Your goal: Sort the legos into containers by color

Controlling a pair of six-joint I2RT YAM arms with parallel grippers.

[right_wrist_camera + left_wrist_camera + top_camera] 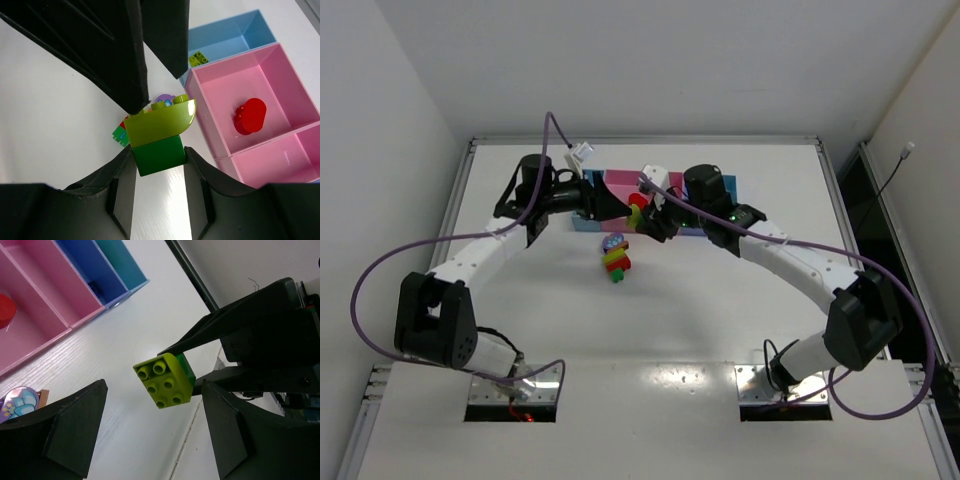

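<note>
near the pink bin (260, 65), the right gripper (159, 159) clamps a lime-and-green brick stack (160, 122); the left gripper (152, 412) is spread wide, gripping nothing.

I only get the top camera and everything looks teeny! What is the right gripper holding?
Observer: The right gripper is shut on a two-lego stack, a lime brick on top of a dark green one.
Operator: Is there anything in the blue bin under the left arm?
Observer: Yes, the right wrist view shows one lime lego lying in the light blue bin.
Operator: Is the left gripper grabbing something too?
Observer: No, the left gripper is open, with its fingers spread wide.
</note>
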